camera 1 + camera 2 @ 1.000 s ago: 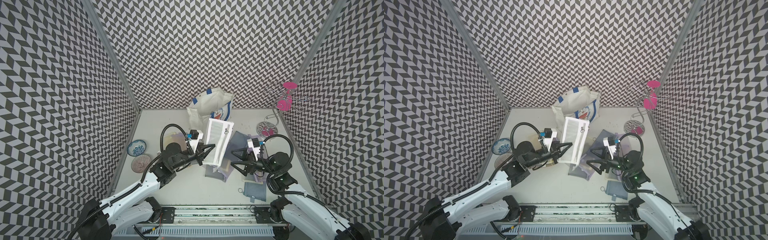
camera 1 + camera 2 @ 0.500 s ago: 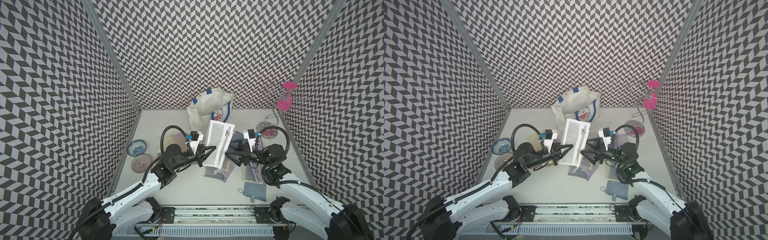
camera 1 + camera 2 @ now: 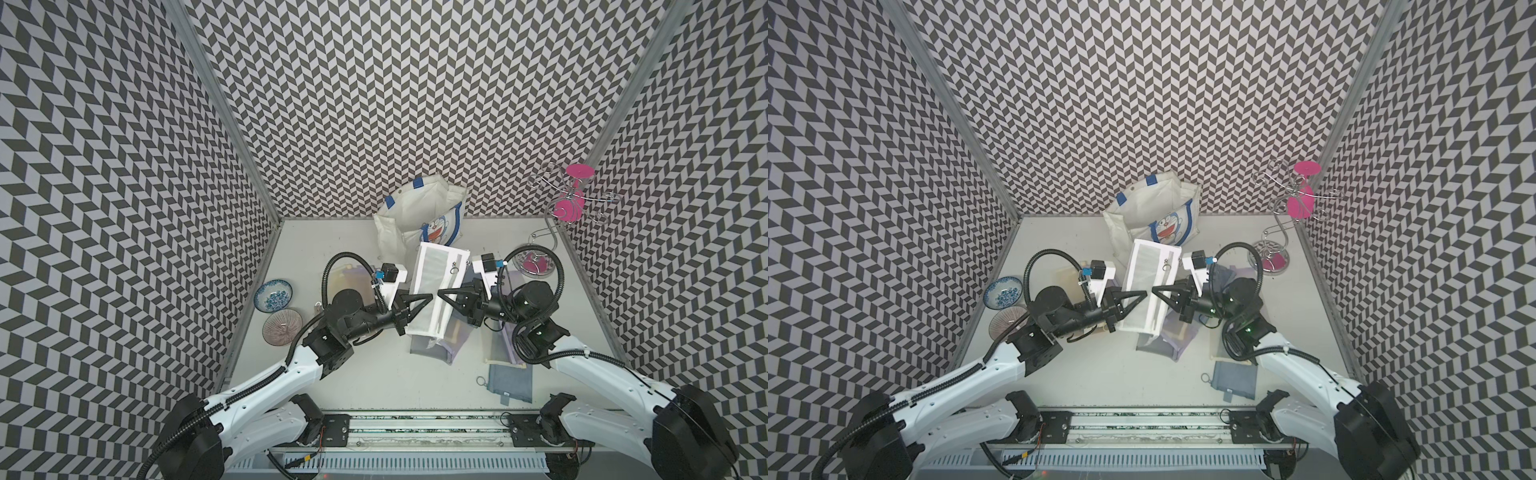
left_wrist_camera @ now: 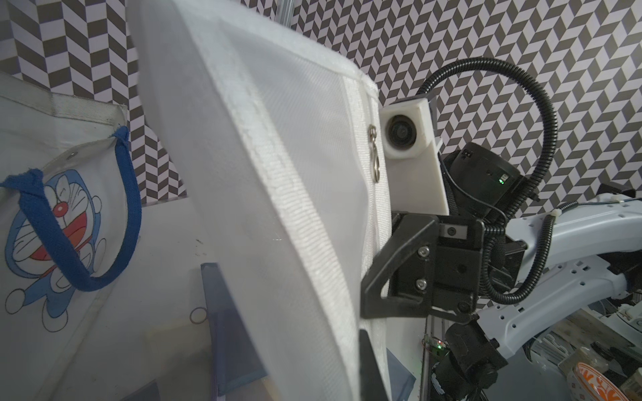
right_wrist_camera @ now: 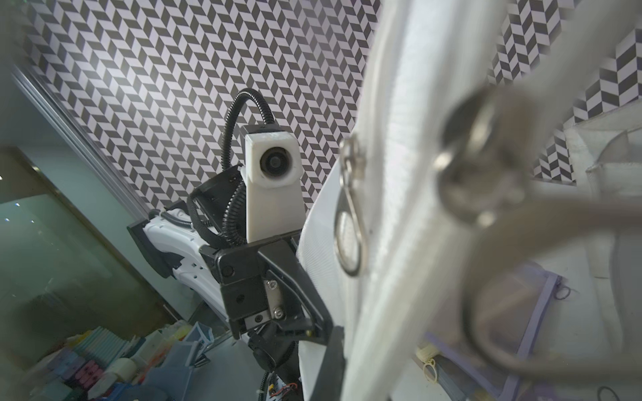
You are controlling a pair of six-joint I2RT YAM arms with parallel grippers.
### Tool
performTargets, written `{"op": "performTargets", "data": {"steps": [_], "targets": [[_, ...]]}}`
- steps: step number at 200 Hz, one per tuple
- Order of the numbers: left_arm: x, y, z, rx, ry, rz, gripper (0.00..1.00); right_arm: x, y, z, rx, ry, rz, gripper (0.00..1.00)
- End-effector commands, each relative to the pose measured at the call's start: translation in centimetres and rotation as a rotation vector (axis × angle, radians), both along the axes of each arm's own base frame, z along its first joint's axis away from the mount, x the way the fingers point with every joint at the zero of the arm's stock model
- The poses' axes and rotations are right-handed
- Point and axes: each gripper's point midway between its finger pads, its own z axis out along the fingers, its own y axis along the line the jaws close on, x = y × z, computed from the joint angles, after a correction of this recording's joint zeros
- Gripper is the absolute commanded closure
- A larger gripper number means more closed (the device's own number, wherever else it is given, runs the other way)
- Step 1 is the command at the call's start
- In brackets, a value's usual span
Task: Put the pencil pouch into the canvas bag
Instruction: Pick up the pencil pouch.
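The pencil pouch [image 3: 432, 274] [image 3: 1148, 282] is a white mesh zip pouch held upright above the table, in front of the canvas bag. From the left, my left gripper [image 3: 429, 296] [image 3: 1143, 293] is shut on its edge. My right gripper [image 3: 440, 296] [image 3: 1154, 288] is shut on the opposite edge. The cream canvas bag [image 3: 415, 212] [image 3: 1142, 208], with blue handles and a cartoon cat, stands open at the back wall. In the left wrist view the pouch [image 4: 278, 173] fills the middle, with the bag [image 4: 52, 208] behind it. The right wrist view shows the pouch [image 5: 399, 173] close up, blurred.
Two bowls [image 3: 273, 295] [image 3: 282, 332] sit by the left wall. A purple translucent pouch [image 3: 440, 351] lies under the held one, and a grey-blue pouch [image 3: 510, 382] lies near the front right. A wire stand with pink glasses [image 3: 573, 199] stands at the back right corner.
My right arm has swung left to the pouch and its jaws have gone from open to shut on the pouch's edge. The left gripper has kept its hold in place.
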Motion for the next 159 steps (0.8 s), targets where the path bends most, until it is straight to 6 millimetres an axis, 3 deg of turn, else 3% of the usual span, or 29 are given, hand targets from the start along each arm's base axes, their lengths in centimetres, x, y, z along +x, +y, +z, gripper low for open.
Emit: {"op": "performTargets", "data": {"steps": [1, 28, 42, 81, 104, 125, 159], "targets": [[-0.2, 0.1, 1.3, -0.018, -0.012, 0.007, 0.81, 0.8, -0.2, 1.7, 0.011, -0.055, -0.058, 1.00], [1.6, 1.8, 0.6, 0.038, 0.028, 0.154, 0.25, 3.4, -1.7, 2.9, -0.014, -0.056, -0.246, 1.00], [2.9, 3.4, -0.5, 0.082, 0.067, 0.265, 0.11, 4.9, -2.7, 4.2, 0.001, -0.063, -0.356, 1.00], [4.4, 9.1, -2.3, 0.096, 0.142, 0.532, 0.10, 9.4, -1.4, 8.7, 0.032, -0.037, -0.422, 1.00], [4.5, 12.1, -3.2, 0.111, 0.161, 0.659, 0.10, 13.5, -0.1, 10.5, 0.058, 0.004, -0.481, 1.00], [4.2, 13.3, -3.6, 0.123, 0.163, 0.703, 0.10, 17.5, 0.2, 11.3, 0.107, 0.041, -0.574, 1.00], [3.7, 13.0, -3.3, 0.104, 0.158, 0.669, 0.10, 23.6, 0.7, 10.9, 0.172, 0.088, -0.684, 1.00]]}}
